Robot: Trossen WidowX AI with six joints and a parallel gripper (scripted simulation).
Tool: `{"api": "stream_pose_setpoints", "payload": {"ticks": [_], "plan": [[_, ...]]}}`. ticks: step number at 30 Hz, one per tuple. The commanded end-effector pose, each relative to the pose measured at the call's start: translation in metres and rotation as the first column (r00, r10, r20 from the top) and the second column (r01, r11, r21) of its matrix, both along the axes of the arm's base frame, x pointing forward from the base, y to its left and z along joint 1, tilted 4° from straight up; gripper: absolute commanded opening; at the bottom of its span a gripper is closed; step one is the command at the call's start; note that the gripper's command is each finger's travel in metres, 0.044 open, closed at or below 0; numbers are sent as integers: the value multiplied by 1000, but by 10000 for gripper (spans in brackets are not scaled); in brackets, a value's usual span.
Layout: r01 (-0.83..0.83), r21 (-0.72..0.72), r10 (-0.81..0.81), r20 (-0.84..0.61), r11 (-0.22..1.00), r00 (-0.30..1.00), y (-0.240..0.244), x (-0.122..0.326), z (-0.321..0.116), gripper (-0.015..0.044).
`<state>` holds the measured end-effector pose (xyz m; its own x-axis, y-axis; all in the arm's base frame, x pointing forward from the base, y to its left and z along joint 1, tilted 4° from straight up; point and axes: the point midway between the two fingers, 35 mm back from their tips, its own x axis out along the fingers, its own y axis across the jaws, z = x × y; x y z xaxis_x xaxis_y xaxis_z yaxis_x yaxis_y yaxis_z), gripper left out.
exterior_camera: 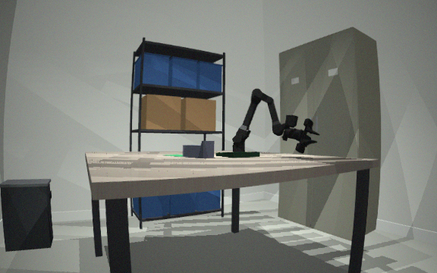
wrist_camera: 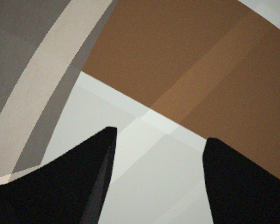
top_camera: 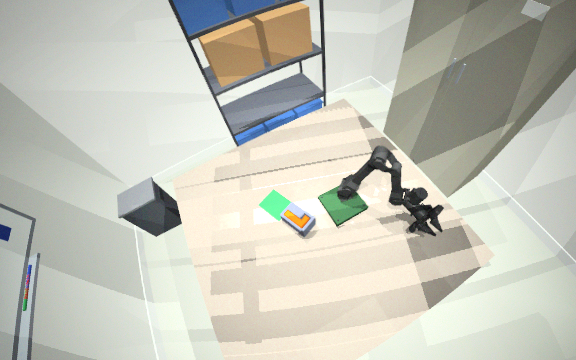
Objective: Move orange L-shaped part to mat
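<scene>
Table (top_camera: 348, 280) carries the arm, the green mat (top_camera: 274, 203) and the touching grey tray (top_camera: 306, 227), orange L-shaped part (top_camera: 297, 218) flush in its pocket, while the gripper (top_camera: 430, 226), well apart, hangs half open, holding nothing.

Metal shelf rack (exterior_camera: 177, 129) with blue bins (exterior_camera: 178, 73) and cardboard boxes (exterior_camera: 178, 112), tall cabinet (exterior_camera: 328, 125), dark waste bin (exterior_camera: 26, 214)

nothing stands between the gripper (top_camera: 430, 227) and the grey tray (top_camera: 298, 219) except the arm's dark green base plate (top_camera: 343, 206).
</scene>
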<state>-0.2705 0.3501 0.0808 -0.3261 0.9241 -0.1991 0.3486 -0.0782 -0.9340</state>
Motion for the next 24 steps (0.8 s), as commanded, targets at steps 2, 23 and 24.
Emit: {"api": "stream_pose_setpoints", "payload": {"ticks": [2, 23, 24], "plan": [[202, -169, -216, -68, 965, 974, 52, 74, -6, 180], [594, -784, -978, -209, 181, 22, 32, 420, 2, 180], [578, -805, -980, -194, 134, -44, 22, 432, 3, 180]]}}
